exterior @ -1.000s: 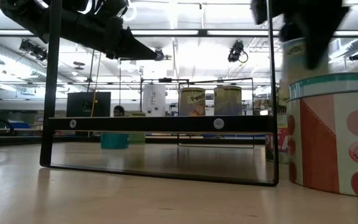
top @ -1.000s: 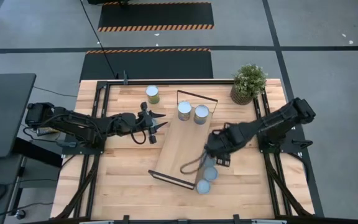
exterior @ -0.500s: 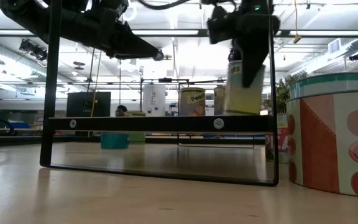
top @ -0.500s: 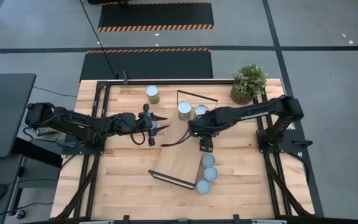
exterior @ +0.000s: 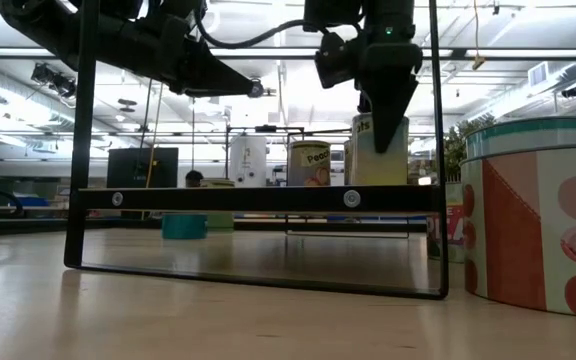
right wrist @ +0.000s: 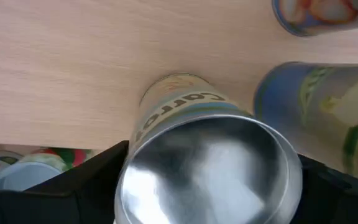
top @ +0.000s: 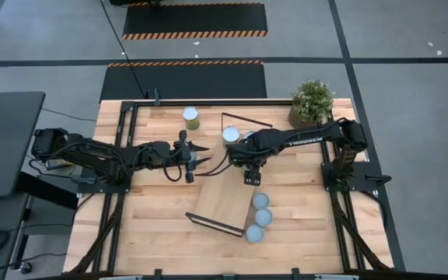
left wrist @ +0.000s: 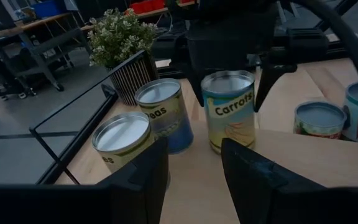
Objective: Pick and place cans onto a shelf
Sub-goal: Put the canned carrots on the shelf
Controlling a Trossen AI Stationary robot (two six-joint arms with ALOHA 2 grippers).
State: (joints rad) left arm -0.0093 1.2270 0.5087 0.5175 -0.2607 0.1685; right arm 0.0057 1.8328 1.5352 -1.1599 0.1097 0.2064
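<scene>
The shelf [top: 220, 194] lies slantwise on the table. On its far end stand two cans [left wrist: 165, 115] [left wrist: 124, 140] and a can labelled Carrots [left wrist: 229, 109], upright on its base. My right gripper [left wrist: 229, 87] hangs over the Carrots can, pointing down, one finger on either side of the can's upper wall and its jaws wide. My left gripper [top: 197, 152] hovers level at the shelf's left side, open with nothing between its fingers. My right gripper's fingers [left wrist: 263, 81] stand across the top of the Carrots can [right wrist: 207, 168] from above. Whether they touch its wall I cannot tell. The can stands upright on the shelf board.
One can [top: 190, 117] stands on the table to the left of the shelf's far end. Three more [top: 260, 201] [top: 264, 217] [top: 255, 232] stand in a row to the right of the shelf's near end. A potted plant [top: 311, 103] sits at the far right corner.
My right gripper has carried the Carrots can from beside the row of loose cans toward the table's far edge and leftward, then down. The can, clear of the board half a second ago, now stands on the shelf next to the two others.
</scene>
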